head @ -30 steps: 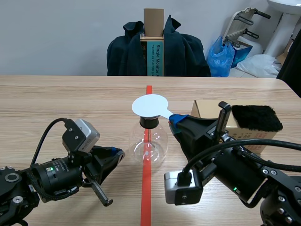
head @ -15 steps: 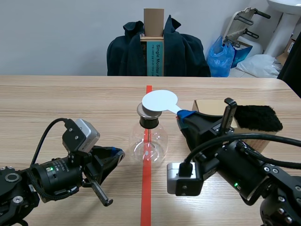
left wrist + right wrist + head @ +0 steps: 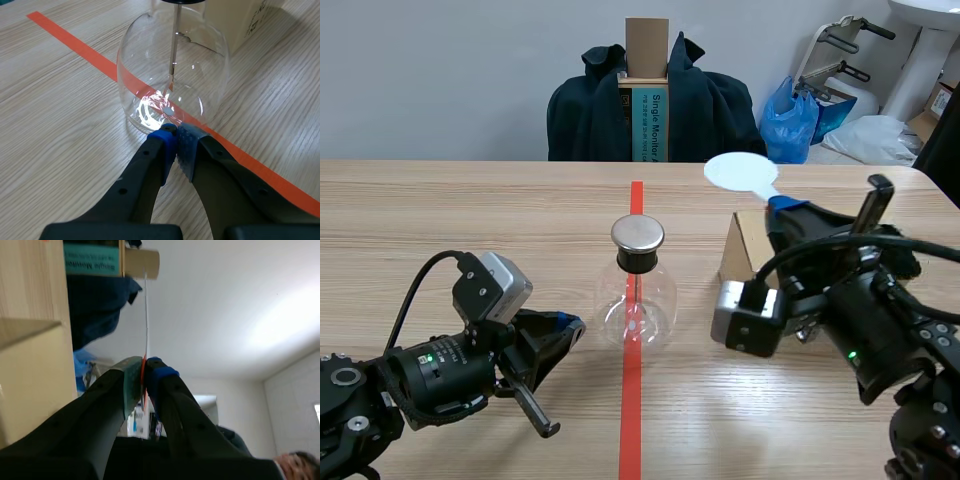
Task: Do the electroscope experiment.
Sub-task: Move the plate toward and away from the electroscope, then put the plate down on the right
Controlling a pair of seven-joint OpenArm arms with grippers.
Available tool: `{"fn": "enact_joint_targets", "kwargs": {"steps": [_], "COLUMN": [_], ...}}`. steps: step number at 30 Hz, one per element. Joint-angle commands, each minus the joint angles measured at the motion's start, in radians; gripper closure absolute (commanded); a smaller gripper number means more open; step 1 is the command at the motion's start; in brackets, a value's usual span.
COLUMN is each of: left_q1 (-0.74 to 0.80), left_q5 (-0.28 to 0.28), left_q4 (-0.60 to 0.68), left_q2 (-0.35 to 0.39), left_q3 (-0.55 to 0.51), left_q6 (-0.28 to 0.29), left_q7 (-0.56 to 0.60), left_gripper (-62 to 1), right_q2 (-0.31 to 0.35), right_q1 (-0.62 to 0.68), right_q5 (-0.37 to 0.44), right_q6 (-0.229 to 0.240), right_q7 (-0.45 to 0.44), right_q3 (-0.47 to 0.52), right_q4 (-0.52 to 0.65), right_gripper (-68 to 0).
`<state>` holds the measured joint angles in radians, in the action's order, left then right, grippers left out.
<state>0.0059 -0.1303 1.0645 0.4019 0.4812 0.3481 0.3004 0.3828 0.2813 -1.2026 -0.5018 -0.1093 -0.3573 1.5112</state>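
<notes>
The only print I could read stood on the teal box (image 3: 651, 122) beyond the worktop's far edge. Dark letters ran down its face and began "Single Monitor"; whatever followed was hidden behind that edge. Through my right wrist camera the same teal face (image 3: 92, 260) showed dark lettering too small for me to make out. The cardboard box (image 3: 235, 20) toward the worktop's right edge carried small dark print on its side, which I could not read.

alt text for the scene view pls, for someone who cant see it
A glass flask with a metal cap stands mid-table between two robot arms. The right gripper holds a white disc up in the air near a box. The left gripper lies shut beside the flask's base.
</notes>
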Motion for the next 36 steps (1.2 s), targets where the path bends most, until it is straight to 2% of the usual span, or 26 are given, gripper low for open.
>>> {"fn": "enact_joint_targets", "kwargs": {"steps": [1,5,13,20,27,36], "left_q1": [-0.001,-0.001,-0.001,-0.001,-0.001,-0.001], "left_q5": [-0.006,-0.006,-0.006,-0.006,-0.006,-0.006], "left_q4": [0.027,0.027,0.027,0.027,0.027,0.027], "left_q2": [-0.005,-0.005,-0.005,-0.005,-0.005,-0.005], "left_q3": [-0.01,-0.01,-0.01,-0.01,-0.01,-0.01], "left_q6": [0.002,0.002,0.002,0.002,0.002,0.002], "left_q7": [0.017,0.017,0.016,0.016,0.015,0.013], "left_gripper": [-1.6,-1.6,-1.6,-1.6,-1.6,-1.6], "right_q2": [0.013,0.031,0.063,0.06,0.022,-0.006], "right_q1": [-0.005,0.027,0.088,0.082,0.043,-0.018], "right_q5": [0.006,0.023,0.118,0.179,0.177,0.179], "right_q6": [-0.014,-0.016,-0.068,-0.066,-0.066,-0.066], "right_q7": [0.014,0.022,0.044,0.07,0.057,0.047], "right_q3": [0.019,0.052,0.058,0.057,0.047,-0.018], "right_q4": [0.031,0.031,0.03,0.02,-0.064,-0.175], "right_gripper": [-0.8,-0.8,-0.8,-0.8,-0.8,-0.9]}}
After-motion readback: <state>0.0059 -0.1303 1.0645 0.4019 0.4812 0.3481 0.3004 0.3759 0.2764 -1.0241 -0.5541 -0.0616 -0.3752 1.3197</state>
